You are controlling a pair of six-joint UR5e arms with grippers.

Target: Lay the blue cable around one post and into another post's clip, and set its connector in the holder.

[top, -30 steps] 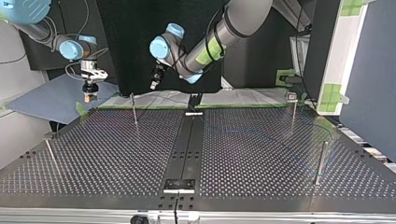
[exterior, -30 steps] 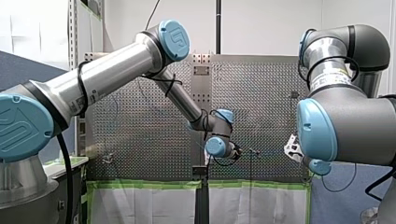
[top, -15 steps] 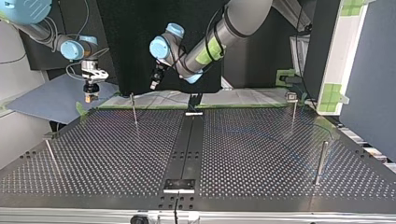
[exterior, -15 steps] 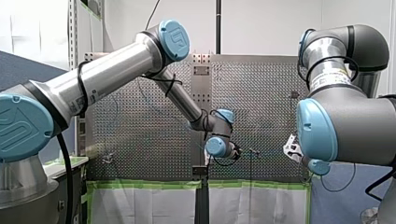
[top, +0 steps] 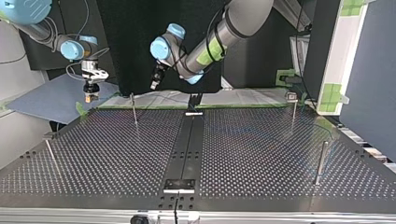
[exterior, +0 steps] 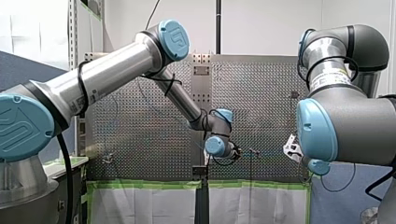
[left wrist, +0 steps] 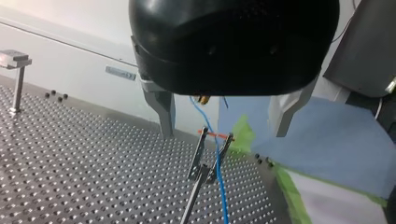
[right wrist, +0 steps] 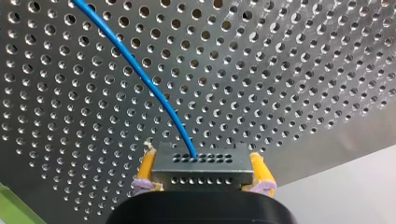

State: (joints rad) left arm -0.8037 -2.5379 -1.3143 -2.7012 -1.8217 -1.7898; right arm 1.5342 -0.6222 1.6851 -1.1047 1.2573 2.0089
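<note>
Right pincer [right wrist: 201,155] clenched on grey connector [right wrist: 201,173], yellow pads [right wrist: 146,163] on both ends; blue cable [right wrist: 140,70] leaves connector's face & arcs away over perforated surface [right wrist: 280,70]; left pincer [left wrist: 223,133] released, metal fingers [left wrist: 163,109] wide apart, holding nothing, hanging above surface nr its edge; just ahead, btwn the fingers, stands thin post [left wrist: 192,198] w/ forked clip [left wrist: 198,156]; cable runs down btwn clip's prongs, crossing orange bar [left wrist: 208,133] at clip's top; in top view right pincer hangs off surface's far-left corner, apart from left pincer.
</note>
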